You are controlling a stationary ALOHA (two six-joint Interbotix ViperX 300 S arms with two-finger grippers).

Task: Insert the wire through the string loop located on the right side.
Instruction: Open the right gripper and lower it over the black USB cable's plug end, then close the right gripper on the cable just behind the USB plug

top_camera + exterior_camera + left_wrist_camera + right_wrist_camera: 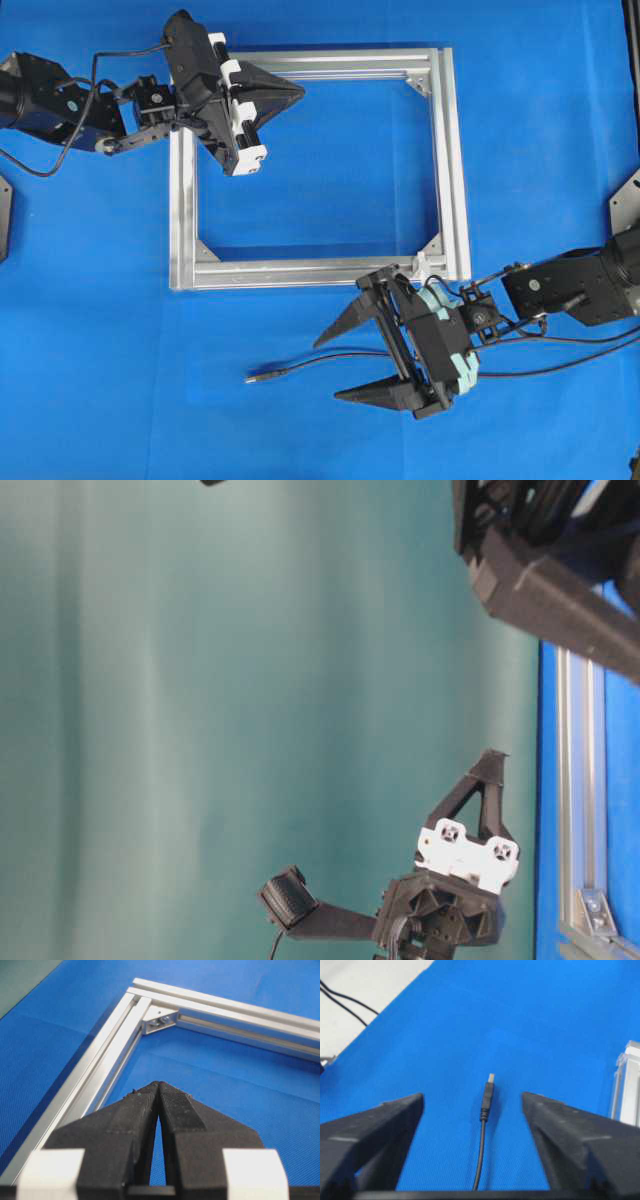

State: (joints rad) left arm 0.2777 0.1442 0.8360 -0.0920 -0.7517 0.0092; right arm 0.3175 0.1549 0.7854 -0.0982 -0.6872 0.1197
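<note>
The wire (300,366) lies on the blue mat in front of the aluminium frame (180,200), its silvery tip (251,379) pointing left. My right gripper (330,371) is open just above the mat, its fingers on either side of the wire and apart from it. In the right wrist view the wire (482,1130) runs between the fingers of the right gripper (472,1097), tip (491,1078) ahead. A small white bit (418,264) at the frame's near right corner looks like the string loop. My left gripper (298,92) is shut and empty over the frame's far left corner; its closed tips (159,1085) hover inside the frame.
The frame's bars (115,1055) and a corner bracket (160,1020) lie ahead of the left gripper. A frame end (627,1085) stands right of the right gripper. The arms' thicker black cables (560,345) trail at the left and right. The mat's left edge (395,1005) borders a pale floor.
</note>
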